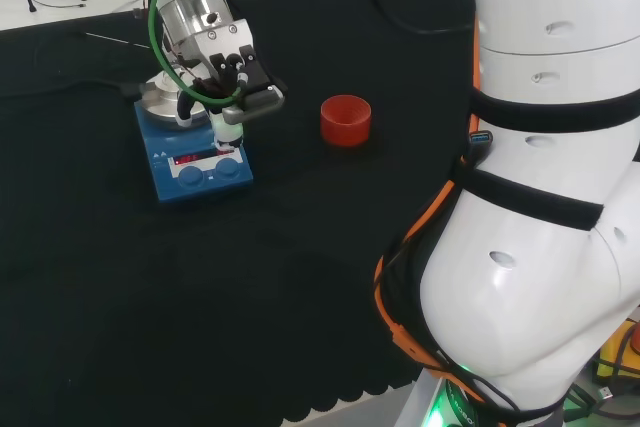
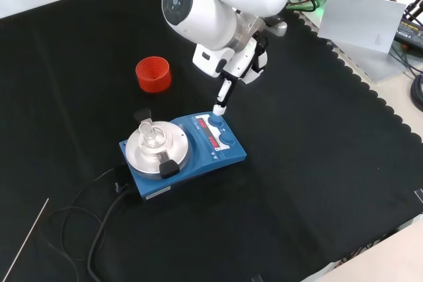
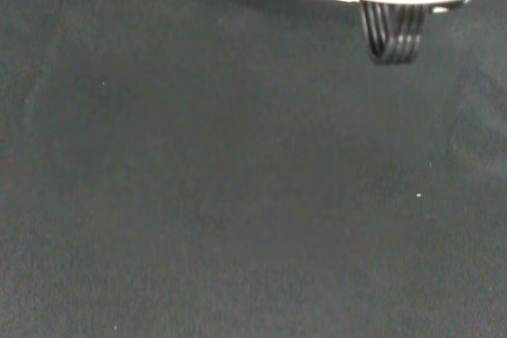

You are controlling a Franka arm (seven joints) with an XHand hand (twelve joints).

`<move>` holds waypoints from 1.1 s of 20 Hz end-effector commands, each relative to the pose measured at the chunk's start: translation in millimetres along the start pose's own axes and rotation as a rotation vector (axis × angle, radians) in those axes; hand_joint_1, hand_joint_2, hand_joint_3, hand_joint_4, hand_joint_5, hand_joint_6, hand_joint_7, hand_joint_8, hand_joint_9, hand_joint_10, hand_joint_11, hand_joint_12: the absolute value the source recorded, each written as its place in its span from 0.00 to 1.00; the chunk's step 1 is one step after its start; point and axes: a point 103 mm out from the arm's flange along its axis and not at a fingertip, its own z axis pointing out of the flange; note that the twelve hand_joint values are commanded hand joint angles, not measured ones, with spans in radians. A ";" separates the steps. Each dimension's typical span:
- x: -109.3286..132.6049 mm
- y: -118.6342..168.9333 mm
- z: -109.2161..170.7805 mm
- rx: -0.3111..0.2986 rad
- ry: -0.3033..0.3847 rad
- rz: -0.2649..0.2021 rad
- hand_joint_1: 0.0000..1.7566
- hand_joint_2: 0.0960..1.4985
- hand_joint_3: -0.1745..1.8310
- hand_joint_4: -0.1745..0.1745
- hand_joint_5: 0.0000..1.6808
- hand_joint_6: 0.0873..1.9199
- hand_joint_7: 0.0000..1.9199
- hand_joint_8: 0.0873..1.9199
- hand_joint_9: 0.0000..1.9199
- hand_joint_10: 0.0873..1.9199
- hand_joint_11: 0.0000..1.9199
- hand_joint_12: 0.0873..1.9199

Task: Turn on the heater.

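While the hand (image 2: 232, 64) hangs over the blue hotplate stirrer (image 2: 183, 152), one finger (image 2: 223, 97) is stretched down at a slant and its white tip meets, or all but meets, the rear knob (image 2: 216, 122) on the control panel. The rest of the fingers appear tucked back against the palm and hold nothing; the pose suits a press or nudge on a control, not a grasp. From the head view the same fingertip (image 1: 229, 132) sits at the panel's right-hand knob (image 1: 228, 163), beside the red display (image 1: 191, 158), which looks lit.

The heater stands near the middle of the desk (image 2: 330, 163), its panel toward the arm so the controls lie within a downward reach. A small clear glass vessel (image 2: 149, 135) rests on the round metal plate (image 2: 157, 150); its contents cannot be made out. A black power cable (image 2: 99, 229) trails off the unit toward the desk's near-left corner in the front view. A red ribbed ring (image 2: 153, 73) sits apart, toward the desk's far edge in that view, unused.

Judgement: the switching step is in hand, and contact alone does not confirm heating.
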 end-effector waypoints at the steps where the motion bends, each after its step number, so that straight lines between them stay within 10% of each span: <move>1: 4.2 0.2 6.8 0.052 -0.040 0.005 0.89 0.34 0.69 0.42 0.13 0.02 1.00 0.83 1.00 0.86 1.00 0.92; 22: 23.7 8.8 31.7 0.148 -0.080 -0.014 0.89 0.33 0.69 0.42 0.16 0.02 0.99 0.83 1.00 0.85 1.00 0.92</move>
